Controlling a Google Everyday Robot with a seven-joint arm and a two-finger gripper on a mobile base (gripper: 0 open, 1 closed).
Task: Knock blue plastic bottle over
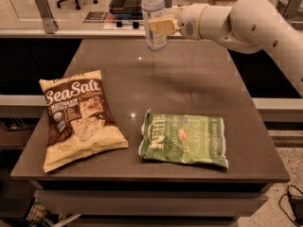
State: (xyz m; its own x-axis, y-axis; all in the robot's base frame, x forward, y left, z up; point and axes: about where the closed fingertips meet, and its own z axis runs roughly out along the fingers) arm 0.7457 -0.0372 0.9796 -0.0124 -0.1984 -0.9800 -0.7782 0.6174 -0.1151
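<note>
The blue plastic bottle (152, 13) is a slim clear bottle with a white cap and pale label. It stands upright over the far edge of the dark table (189, 84). My gripper (160, 25) reaches in from the right on the white arm (246, 18) and is shut on the bottle's middle. One tan finger (161, 25) lies across its front. The bottle's base seems to hang slightly above the tabletop.
A brown and cream SeaSalt chip bag (78, 117) lies flat at the front left. A green chip bag (184, 138) lies flat at the front right. A metal rail and glass partition (71, 32) run behind the table.
</note>
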